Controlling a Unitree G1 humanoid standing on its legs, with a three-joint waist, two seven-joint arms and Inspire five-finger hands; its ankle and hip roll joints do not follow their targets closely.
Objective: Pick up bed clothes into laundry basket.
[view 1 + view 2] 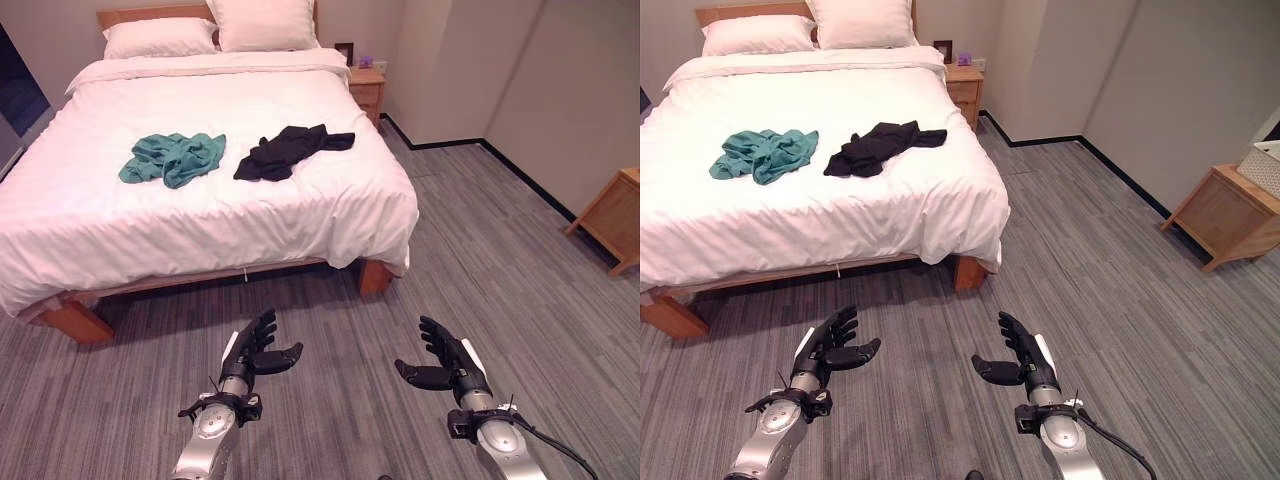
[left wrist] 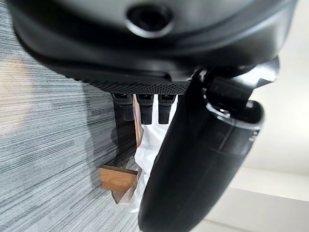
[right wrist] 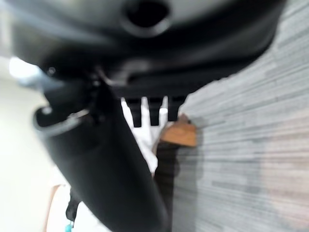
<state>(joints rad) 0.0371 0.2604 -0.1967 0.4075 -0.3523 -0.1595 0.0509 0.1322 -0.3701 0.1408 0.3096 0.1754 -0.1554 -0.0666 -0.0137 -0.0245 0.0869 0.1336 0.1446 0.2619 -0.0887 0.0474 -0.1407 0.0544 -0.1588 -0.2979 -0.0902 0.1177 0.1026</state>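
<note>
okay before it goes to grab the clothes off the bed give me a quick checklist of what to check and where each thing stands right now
1. Left hand empty, fingers relaxed: ok.
2. Right hand empty, fingers relaxed: ok.
3. Teal garment lying loose on the bed: ok.
4. Black garment beside it, the two apart: ok.
5. Hands near the clothes: not ok, both hang over the floor short of the bed.
6. Laundry basket located: cannot tell; a white woven thing sits on the side cabinet.

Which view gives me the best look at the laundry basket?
Right eye view: the white laundry basket sits on the wooden side table at the right edge, partly cropped. The left eye view shows just that table.
</note>
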